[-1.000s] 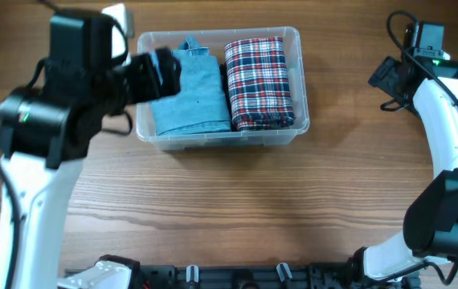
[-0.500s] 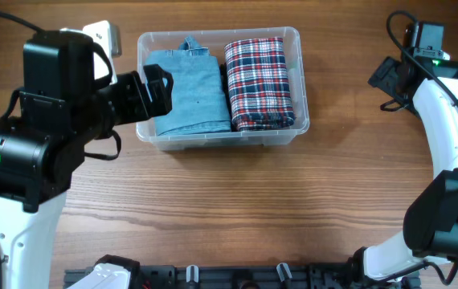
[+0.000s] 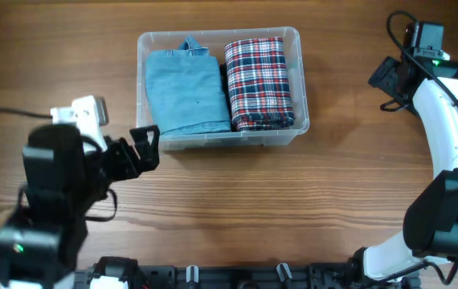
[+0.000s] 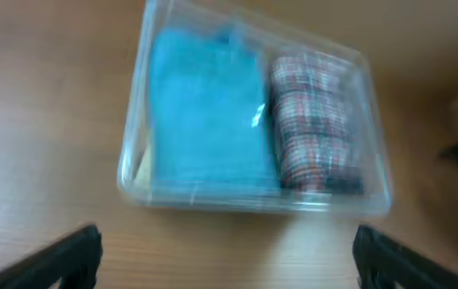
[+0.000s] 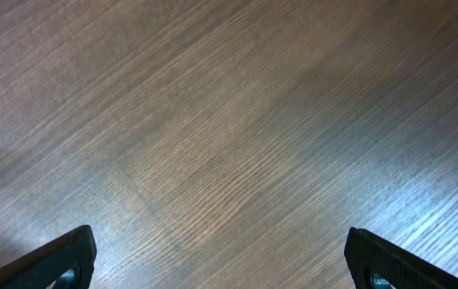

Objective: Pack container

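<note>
Blurry container [image 4: 255, 204], left fingers [image 4: 67, 258] half off-frame

Overhead & L-wrist cams: shared container [image 3: 222, 139]

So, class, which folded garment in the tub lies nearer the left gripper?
The plain blue one, on the side toward the left gripper; the red plaid one lies beyond it.
</note>
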`<state>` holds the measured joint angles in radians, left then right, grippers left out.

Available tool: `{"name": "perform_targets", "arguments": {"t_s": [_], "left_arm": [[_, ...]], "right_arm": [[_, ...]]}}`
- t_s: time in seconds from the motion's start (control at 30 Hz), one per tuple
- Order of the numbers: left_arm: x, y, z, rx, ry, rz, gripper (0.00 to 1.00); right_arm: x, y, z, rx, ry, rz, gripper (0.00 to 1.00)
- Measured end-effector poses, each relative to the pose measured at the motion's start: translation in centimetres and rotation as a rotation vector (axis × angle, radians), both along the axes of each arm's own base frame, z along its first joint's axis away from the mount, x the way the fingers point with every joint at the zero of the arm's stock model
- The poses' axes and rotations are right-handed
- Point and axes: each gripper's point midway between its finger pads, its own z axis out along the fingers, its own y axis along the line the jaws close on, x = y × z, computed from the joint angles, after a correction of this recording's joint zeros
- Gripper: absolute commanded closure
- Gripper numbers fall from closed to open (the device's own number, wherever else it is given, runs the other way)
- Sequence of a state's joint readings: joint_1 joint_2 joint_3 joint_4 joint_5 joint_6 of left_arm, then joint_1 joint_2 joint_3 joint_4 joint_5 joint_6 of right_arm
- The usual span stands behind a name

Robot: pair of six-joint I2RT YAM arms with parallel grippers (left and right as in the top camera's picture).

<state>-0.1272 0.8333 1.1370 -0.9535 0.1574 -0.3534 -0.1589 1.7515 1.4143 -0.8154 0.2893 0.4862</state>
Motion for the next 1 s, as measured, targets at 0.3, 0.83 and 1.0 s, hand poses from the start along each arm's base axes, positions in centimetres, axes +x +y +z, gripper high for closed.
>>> {"name": "perform_targets", "arguments": {"t_s": [0.3,0.83,1.0], "left_arm": [[-0.8,0.4,-6.4,-0.087,-0.410,-0.018,0.00],[-1.3,-0.7,-11.2,0.031,-0.626,-0.148,0.00],[-1.2,-0.3,-12.1,0.044,-0.629,-0.130,0.00]], "right_arm": [[0.0,0.0,0.0,0.001,0.000,0.000,0.00],[0.0,0.0,0.0,0.001,0.000,0.000,0.00],[0.0,0.0,0.0,0.000,0.000,0.000,0.00]]}}
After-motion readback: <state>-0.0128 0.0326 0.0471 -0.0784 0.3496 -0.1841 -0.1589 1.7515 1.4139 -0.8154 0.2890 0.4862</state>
